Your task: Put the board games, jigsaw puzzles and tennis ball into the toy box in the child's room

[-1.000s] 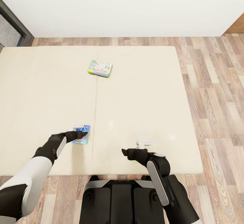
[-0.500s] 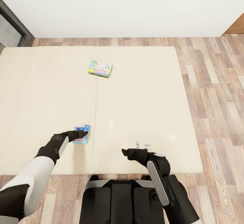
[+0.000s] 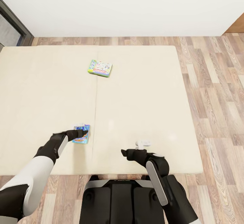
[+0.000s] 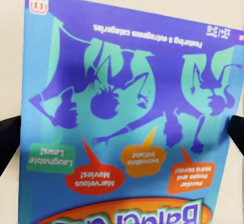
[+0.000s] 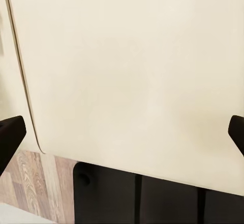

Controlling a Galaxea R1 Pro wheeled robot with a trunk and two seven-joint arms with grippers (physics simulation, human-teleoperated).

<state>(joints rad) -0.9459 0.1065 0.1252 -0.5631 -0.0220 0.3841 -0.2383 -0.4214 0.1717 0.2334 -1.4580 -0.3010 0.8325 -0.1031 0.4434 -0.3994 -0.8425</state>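
One board game lies on the beige bed [image 3: 142, 92]. The small blue board game [image 3: 82, 140] is held above the bed near the front edge, and the green-edged one [image 3: 100, 68] lies farther back near the middle seam. My left gripper [image 3: 81, 134] holds the blue game. In the left wrist view that blue game [image 4: 127, 82] is gripped between the wide-set fingertips [image 4: 6, 137]. My right gripper [image 3: 126, 152] hovers open over bare mattress near the front edge, and the right wrist view shows the right gripper [image 5: 122, 132] with nothing between its fingers.
Wooden floor [image 3: 217, 92] runs along the bed's right side and behind it, up to a white wall [image 3: 122, 4]. A dark door frame [image 3: 15, 22] stands at the far left. My dark base [image 3: 118, 197] sits against the bed's front edge.
Hardly anything: both arms have shifted by a tiny amount, and the two games are where they were.
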